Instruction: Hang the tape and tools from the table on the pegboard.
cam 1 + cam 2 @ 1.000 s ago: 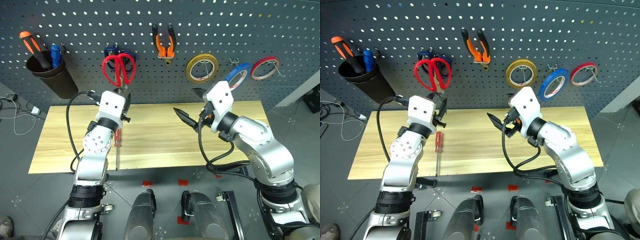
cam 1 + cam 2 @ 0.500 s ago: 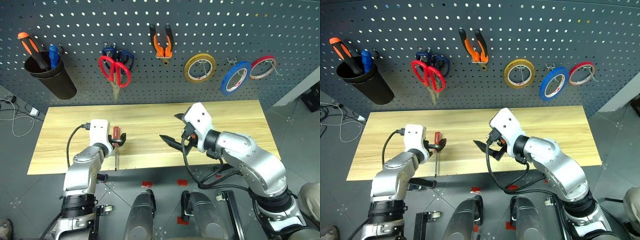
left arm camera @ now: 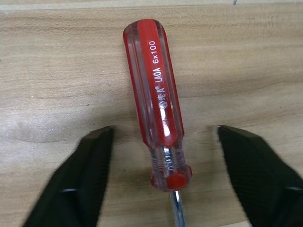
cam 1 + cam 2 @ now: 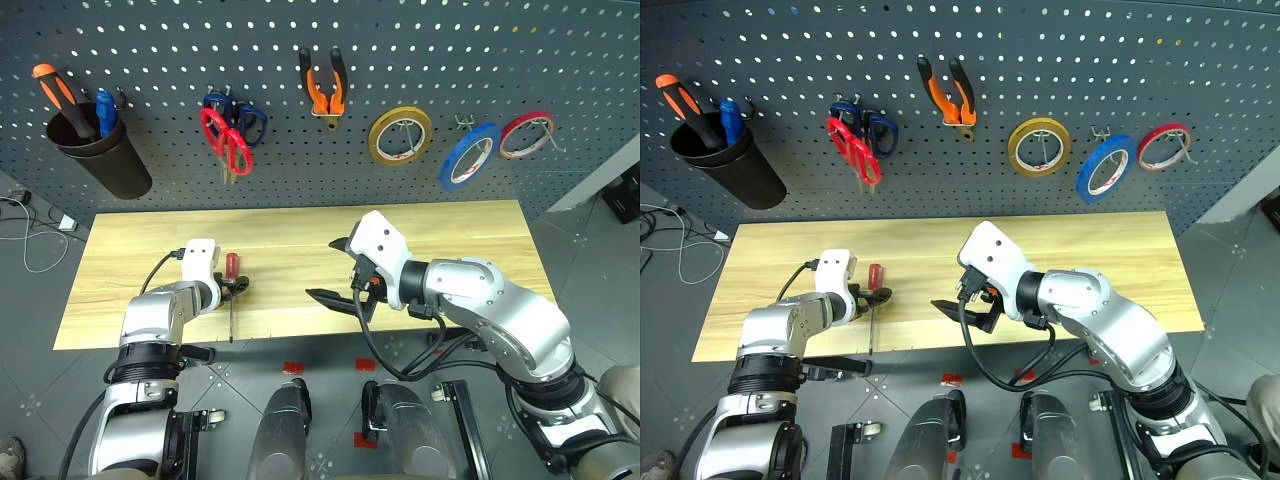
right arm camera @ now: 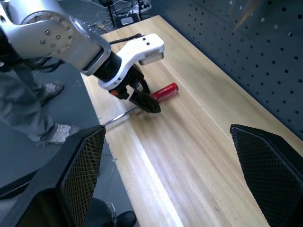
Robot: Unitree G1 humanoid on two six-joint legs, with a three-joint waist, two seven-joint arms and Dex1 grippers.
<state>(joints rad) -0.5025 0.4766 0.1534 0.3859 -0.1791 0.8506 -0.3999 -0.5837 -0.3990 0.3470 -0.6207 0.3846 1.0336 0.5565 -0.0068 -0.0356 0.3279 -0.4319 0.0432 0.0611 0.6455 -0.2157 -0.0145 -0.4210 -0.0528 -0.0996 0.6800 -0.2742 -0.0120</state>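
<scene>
Two tools stand in the black cup (image 4: 100, 155); both end effectors, left (image 3: 165, 182) and right (image 4: 335, 272), are spread.

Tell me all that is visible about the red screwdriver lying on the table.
The screwdriver has a translucent red handle with white lettering and a slim bare metal shaft. It lies flat on the light wood table, near the front edge, handle pointing toward the pegboard and shaft toward the edge. The left gripper is open, its black fingers on either side of the handle's shaft end, apart from it. Nothing but the tabletop touches it.
</scene>
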